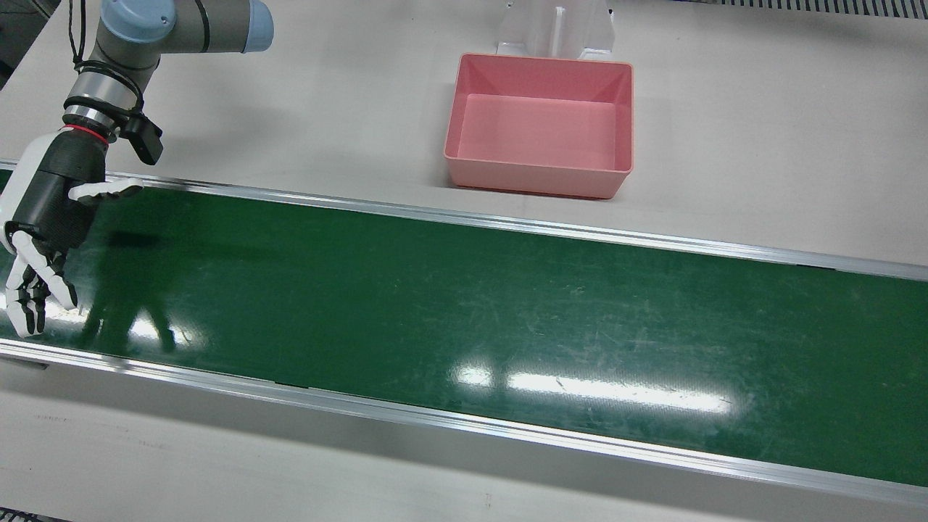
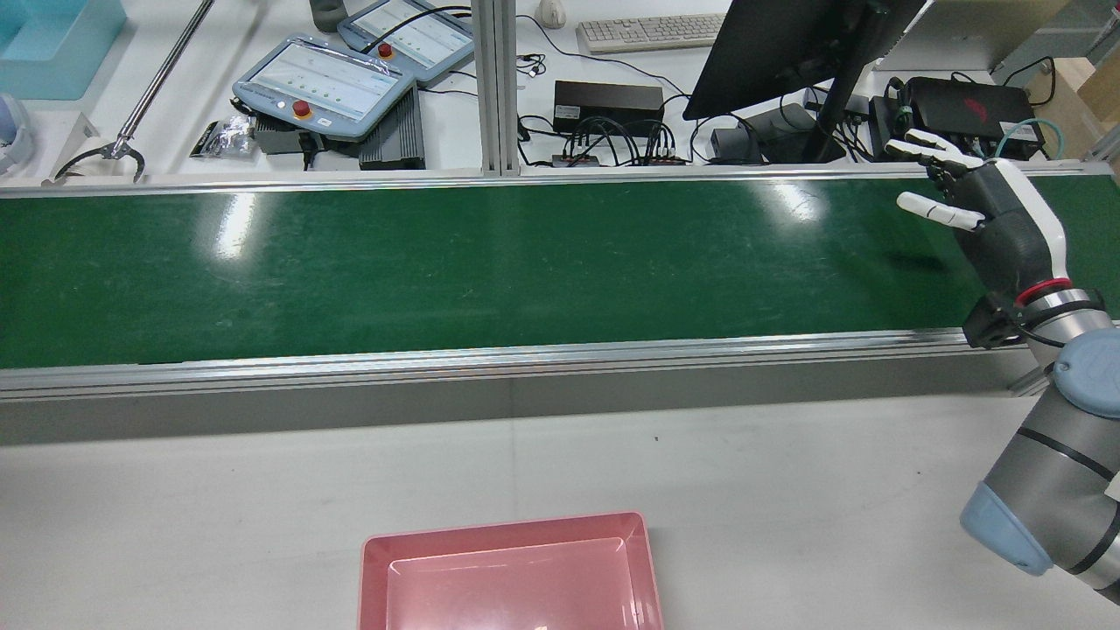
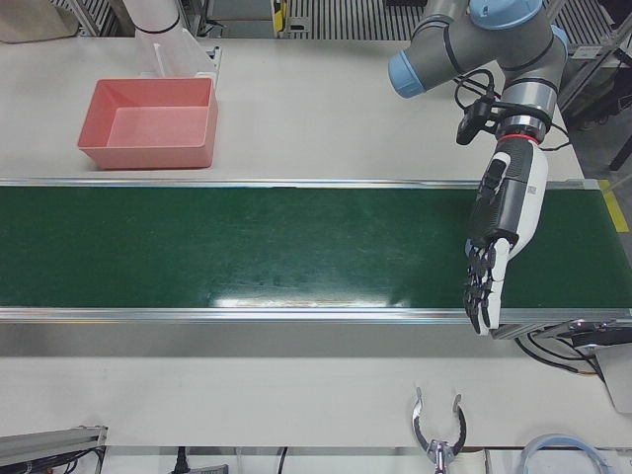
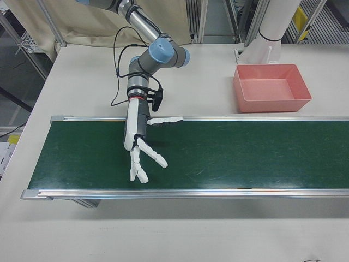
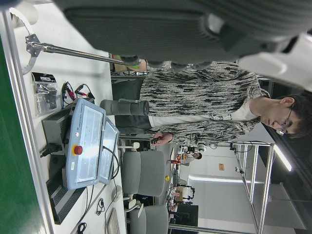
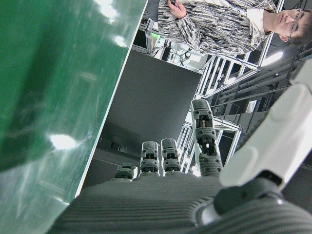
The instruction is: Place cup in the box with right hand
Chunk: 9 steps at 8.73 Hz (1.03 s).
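No cup shows in any view. The pink box (image 1: 535,180) stands empty on the white table beside the green belt (image 1: 464,304); it also shows in the rear view (image 2: 503,530), the left-front view (image 3: 148,154) and the right-front view (image 4: 271,103). My right hand (image 1: 45,217) is open and empty, fingers spread, over one end of the belt, far from the box; it also shows in the rear view (image 2: 984,210) and the right-front view (image 4: 139,147). My left hand (image 3: 497,242) is open and empty, fingers pointing forward, over the belt's other end.
A white pedestal (image 1: 554,29) stands right behind the box. Beyond the belt's far rail are teach pendants (image 2: 324,86), a monitor (image 2: 787,52), cables and a metal claw tool (image 2: 114,150). A person (image 5: 204,102) stands past the station.
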Each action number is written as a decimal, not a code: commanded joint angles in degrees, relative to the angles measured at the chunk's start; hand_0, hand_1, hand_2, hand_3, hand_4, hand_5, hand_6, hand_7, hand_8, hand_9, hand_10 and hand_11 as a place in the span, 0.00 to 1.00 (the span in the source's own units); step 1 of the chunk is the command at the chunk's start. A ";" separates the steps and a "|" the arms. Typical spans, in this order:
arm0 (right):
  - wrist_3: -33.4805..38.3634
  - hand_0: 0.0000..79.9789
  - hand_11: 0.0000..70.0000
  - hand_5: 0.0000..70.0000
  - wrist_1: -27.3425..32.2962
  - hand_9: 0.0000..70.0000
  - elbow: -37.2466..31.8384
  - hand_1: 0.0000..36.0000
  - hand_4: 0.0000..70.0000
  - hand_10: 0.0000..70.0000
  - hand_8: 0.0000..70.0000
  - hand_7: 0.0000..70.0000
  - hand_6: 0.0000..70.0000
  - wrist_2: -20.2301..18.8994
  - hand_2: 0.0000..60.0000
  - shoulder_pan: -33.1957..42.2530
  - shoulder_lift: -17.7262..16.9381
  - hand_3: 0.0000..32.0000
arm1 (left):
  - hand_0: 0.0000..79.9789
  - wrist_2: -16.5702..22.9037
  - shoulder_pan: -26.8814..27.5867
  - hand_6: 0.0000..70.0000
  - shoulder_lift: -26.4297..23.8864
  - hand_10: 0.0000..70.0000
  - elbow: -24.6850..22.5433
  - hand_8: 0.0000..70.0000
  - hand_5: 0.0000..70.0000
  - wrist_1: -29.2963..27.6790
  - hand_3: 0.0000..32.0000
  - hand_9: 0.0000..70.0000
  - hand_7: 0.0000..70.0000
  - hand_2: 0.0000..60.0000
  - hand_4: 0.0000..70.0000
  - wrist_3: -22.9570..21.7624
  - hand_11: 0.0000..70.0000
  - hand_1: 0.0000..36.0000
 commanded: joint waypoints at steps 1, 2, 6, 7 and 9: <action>-0.18 0.51 0.06 0.03 0.06 0.23 -0.01 0.15 0.32 0.04 0.11 0.31 0.07 0.00 0.17 1.05 -0.12 0.00 | 0.00 0.00 0.05 0.00 0.00 0.00 -0.09 0.00 0.00 0.07 0.00 0.00 0.00 0.00 0.00 0.00 0.00 0.00; -0.44 0.51 0.06 0.03 0.06 0.23 -0.10 0.16 0.32 0.03 0.11 0.31 0.07 -0.09 0.18 2.01 -0.12 0.00 | 0.00 0.00 0.05 0.00 0.00 0.00 0.00 0.00 0.00 0.07 0.00 0.00 0.00 0.00 0.00 0.00 0.00 0.00; -0.88 0.50 0.08 0.03 0.06 0.23 -3.08 0.14 0.38 0.05 0.11 0.33 0.08 -0.79 0.19 2.46 2.86 0.00 | 0.00 0.00 0.05 0.00 0.00 0.00 0.09 0.00 0.00 -0.02 0.00 0.00 0.00 0.00 0.00 0.00 0.00 0.00; -0.88 0.50 0.08 0.03 -0.03 0.23 -2.82 0.14 0.39 0.05 0.11 0.33 0.08 -0.79 0.19 2.55 2.86 0.00 | 0.00 0.00 0.05 0.00 0.00 0.00 0.00 0.00 0.00 -0.02 0.00 0.00 0.00 0.00 0.00 0.00 0.00 0.00; -0.80 0.53 0.07 0.03 -0.03 0.23 -2.73 0.09 0.41 0.05 0.11 0.33 0.08 -0.88 0.07 2.46 2.86 0.00 | 0.00 0.00 -0.04 0.00 0.00 0.00 0.00 0.00 0.00 0.07 0.00 0.00 0.00 0.00 0.00 0.00 0.00 0.00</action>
